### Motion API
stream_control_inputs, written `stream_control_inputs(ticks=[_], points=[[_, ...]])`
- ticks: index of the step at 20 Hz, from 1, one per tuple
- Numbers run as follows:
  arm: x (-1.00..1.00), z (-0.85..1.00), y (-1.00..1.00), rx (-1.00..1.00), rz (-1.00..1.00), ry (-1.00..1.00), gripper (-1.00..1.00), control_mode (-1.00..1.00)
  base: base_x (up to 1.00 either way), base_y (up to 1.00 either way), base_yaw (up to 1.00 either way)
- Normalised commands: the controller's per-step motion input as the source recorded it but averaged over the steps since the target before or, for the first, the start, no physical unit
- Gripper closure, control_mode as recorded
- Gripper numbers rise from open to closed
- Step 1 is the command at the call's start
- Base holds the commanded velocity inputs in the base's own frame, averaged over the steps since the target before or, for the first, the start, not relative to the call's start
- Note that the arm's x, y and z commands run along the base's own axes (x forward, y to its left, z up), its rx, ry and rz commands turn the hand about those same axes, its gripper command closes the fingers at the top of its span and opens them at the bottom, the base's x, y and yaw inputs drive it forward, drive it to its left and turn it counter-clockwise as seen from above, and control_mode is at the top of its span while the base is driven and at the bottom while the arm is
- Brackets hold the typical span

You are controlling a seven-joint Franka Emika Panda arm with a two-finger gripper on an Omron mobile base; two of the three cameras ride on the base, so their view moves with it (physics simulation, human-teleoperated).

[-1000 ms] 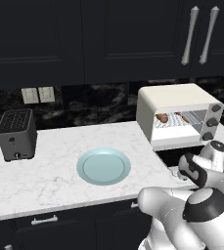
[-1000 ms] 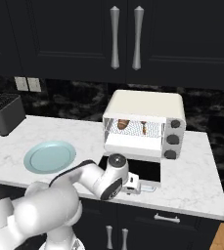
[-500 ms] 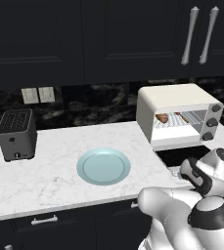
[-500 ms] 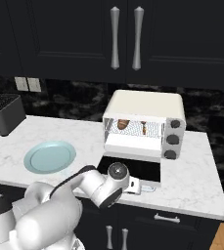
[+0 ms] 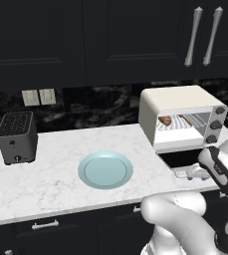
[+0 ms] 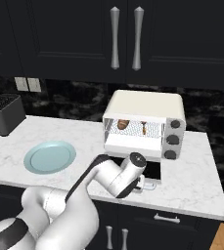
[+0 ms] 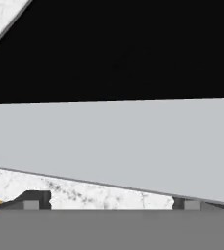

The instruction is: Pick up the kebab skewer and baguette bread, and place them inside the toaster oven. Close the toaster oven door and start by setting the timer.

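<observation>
The cream toaster oven (image 5: 180, 107) (image 6: 145, 105) stands at the back right of the counter. Its door (image 6: 155, 169) (image 5: 182, 158) lies folded down flat, dark glass facing up. On the wire rack inside rest the golden-brown baguette bread (image 6: 123, 124) (image 5: 164, 121) and, to its right, the kebab skewer (image 6: 144, 128) (image 5: 186, 119). My gripper (image 7: 111, 204) (image 6: 144, 183) hangs low at the door's front edge, open, fingertips (image 7: 33, 200) wide apart. The silver bar handle (image 7: 113, 146) runs across just ahead of them, with nothing held.
A pale blue plate (image 5: 105, 169) (image 6: 50, 157) lies mid-counter. A dark grey slot toaster (image 5: 17, 137) (image 6: 3, 113) stands far left. Knobs (image 6: 172, 139) line the oven's right panel. Dark cabinets with long silver handles (image 6: 125, 36) hang overhead. The marble counter edge (image 7: 84, 193) is just under the hand.
The hand has moved right along the front edge of the open door. The oven, the food inside and the plate have stayed put.
</observation>
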Motion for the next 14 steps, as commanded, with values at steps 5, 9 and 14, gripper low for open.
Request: stream_control_inputs(ticks=[5,9,14], points=[[0.49,0.37,0.12,0.0,0.0,-0.44,-1.0,-1.0,0.0,0.0,0.0],[0.55,0.21,0.34,0.0,0.0,-0.67,-1.0,-1.0,0.0,0.0,0.0],[0.68,0.2,0.42,-0.02,0.0,-0.61,-1.0,-1.0,0.0,0.0,0.0]])
